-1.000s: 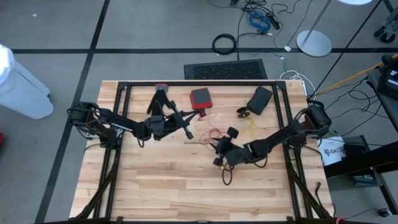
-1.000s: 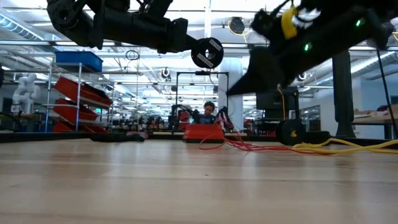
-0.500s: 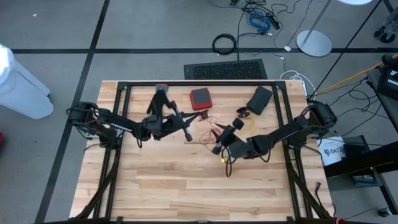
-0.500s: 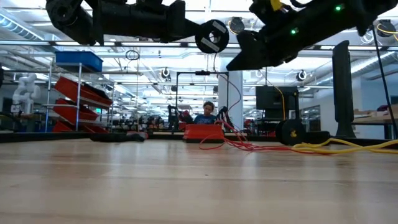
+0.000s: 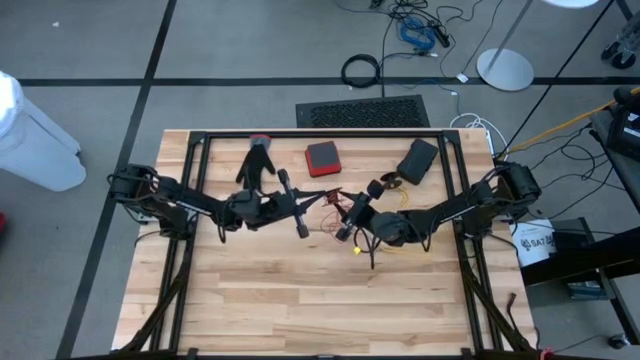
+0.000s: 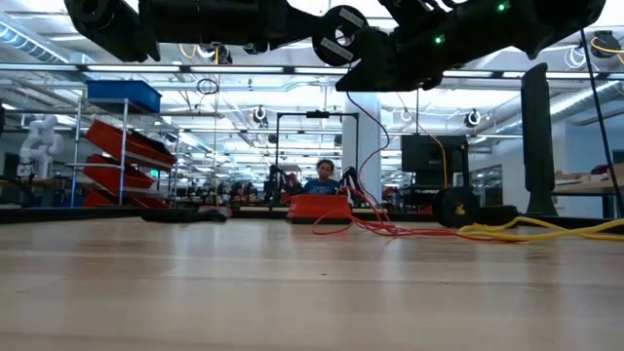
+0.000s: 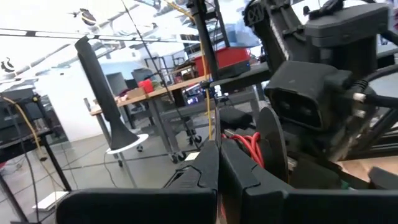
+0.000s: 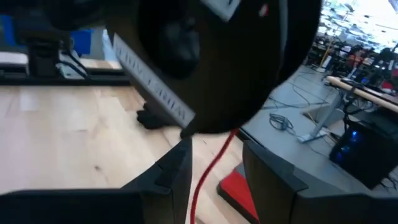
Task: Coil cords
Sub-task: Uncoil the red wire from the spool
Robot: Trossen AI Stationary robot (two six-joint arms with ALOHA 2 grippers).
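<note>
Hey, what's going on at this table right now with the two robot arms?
Both arms meet above the middle of the wooden table, handling a thin red cord. The right gripper has the red strand running between its open fingers, and the left gripper is shut, right beside it. The cord hangs to a loose tangle by the red box. A yellow cord lies uncoiled nearby.

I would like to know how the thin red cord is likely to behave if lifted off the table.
Probably floppy: the red cord lies in loose loops on the table and rises slack toward the arms. Likely light, since it is so thin. It may slip, as it runs freely between the open fingers of the right gripper.
</note>
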